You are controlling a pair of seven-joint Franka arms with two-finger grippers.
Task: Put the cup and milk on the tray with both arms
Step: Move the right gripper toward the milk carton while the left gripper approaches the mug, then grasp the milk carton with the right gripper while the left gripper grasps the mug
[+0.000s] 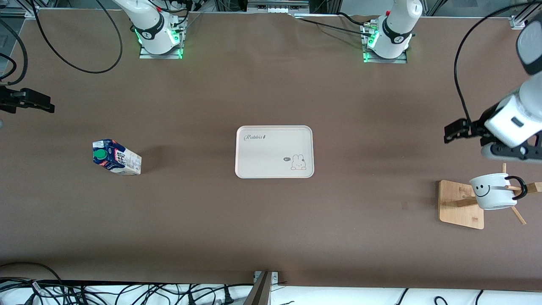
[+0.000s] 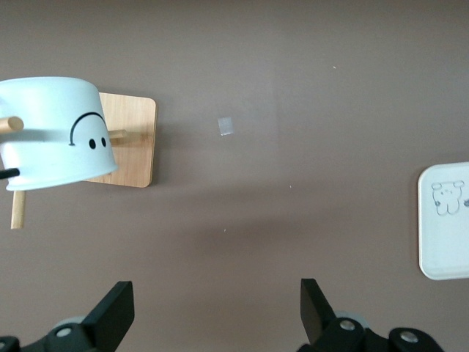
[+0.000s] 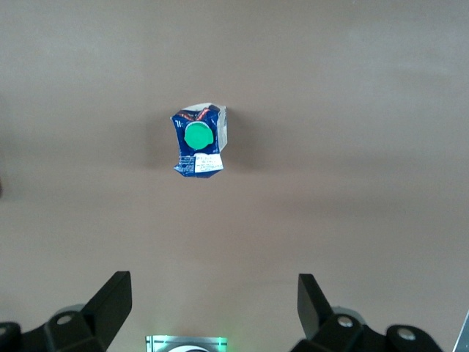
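The cream tray [image 1: 274,169] lies in the table's middle and is empty; its edge shows in the left wrist view [image 2: 440,249]. The milk [image 1: 116,157] stands upright toward the right arm's end, green cap up, and shows in the right wrist view [image 3: 199,141]. The cup [image 1: 493,190] hangs tilted on a peg of the bamboo stand [image 1: 459,205] toward the left arm's end, and shows in the left wrist view [image 2: 55,132]. My left gripper [image 1: 453,131] [image 2: 216,315] is open and empty over bare table beside the stand. My right gripper [image 1: 44,103] [image 3: 212,304] is open and empty over the table's edge, apart from the milk.
The stand's bamboo base [image 2: 132,139] and wooden pegs [image 1: 518,214] stick out around the cup. A small pale scrap [image 2: 226,126] lies on the brown table near the stand. Cables lie along the table's edge nearest the front camera [image 1: 127,292].
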